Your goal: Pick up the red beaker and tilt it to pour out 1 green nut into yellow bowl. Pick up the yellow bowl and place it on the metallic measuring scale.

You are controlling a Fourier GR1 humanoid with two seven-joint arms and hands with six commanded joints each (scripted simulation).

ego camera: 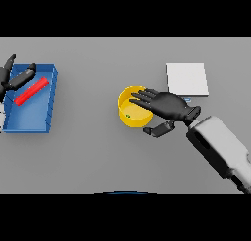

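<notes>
One green nut (129, 115) lies inside your yellow bowl (125, 118), left of the metallic scale (186, 79). Your right hand (166, 104) spreads relaxed fingers over the bowl's rim, gripping nothing. Far left of the bowl, your left hand (13, 77) (fingers loose) hangs over the blue tray (39, 122) holding the red beaker (32, 91).

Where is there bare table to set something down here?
Free: the stretch between the blue tray and the yellow bowl, and the near table. Crowded: right hand over the bowl beside the scale; left hand over the tray.
</notes>
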